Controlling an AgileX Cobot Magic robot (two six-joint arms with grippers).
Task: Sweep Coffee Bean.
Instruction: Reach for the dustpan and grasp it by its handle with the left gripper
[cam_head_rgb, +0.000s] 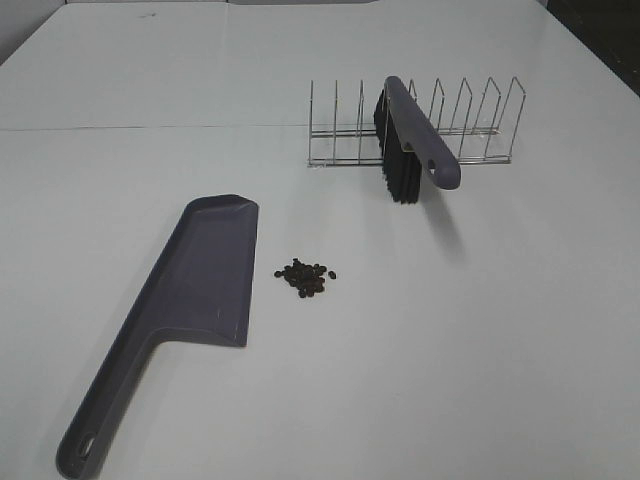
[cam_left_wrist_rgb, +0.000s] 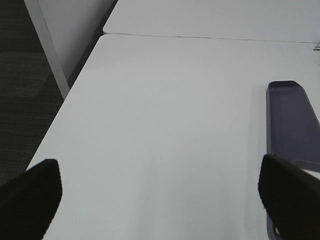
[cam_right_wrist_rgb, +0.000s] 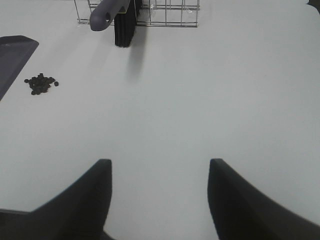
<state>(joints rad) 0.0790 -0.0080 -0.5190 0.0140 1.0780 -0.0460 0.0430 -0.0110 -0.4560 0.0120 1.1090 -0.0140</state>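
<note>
The beans are seen as a small loose cluster on the white worktop, just below the middle of the high view. They lie near the right edge of the dustpan but apart from it, the pan being laid flat across the lower left. The brush is propped, bristles downward, in the wire rack right of centre in the upper part. The left hand is held wide open above the worktop beside the pan, and the right hand is also open, nothing being gripped, with the beans well apart from it.
</note>
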